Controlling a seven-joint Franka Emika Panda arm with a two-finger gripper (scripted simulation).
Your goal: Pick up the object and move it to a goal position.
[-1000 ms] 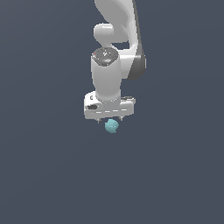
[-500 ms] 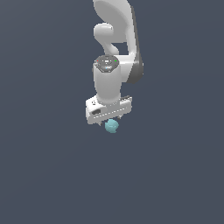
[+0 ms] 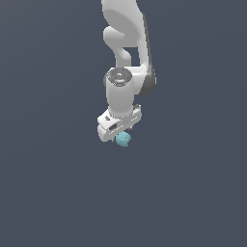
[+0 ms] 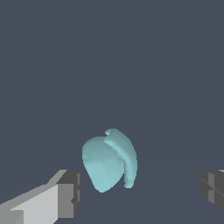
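The object (image 3: 123, 140) is a small light teal roundish lump on the dark grey ground, just below the white gripper head in the exterior view. My gripper (image 3: 120, 136) hangs right over it, its head turned at a slant. In the wrist view the object (image 4: 109, 161) lies between the two grey fingertips (image 4: 70, 192), nearer to that one. The other fingertip (image 4: 213, 190) is far off it. The gripper (image 4: 142, 194) is open wide and neither fingertip touches the object.
The white arm (image 3: 126, 34) reaches down from the top of the exterior view. The plain dark grey ground (image 3: 193, 193) fills the rest of the view. No other object shows.
The gripper head has turned about its axis and come down a little over the object. The object has not moved.
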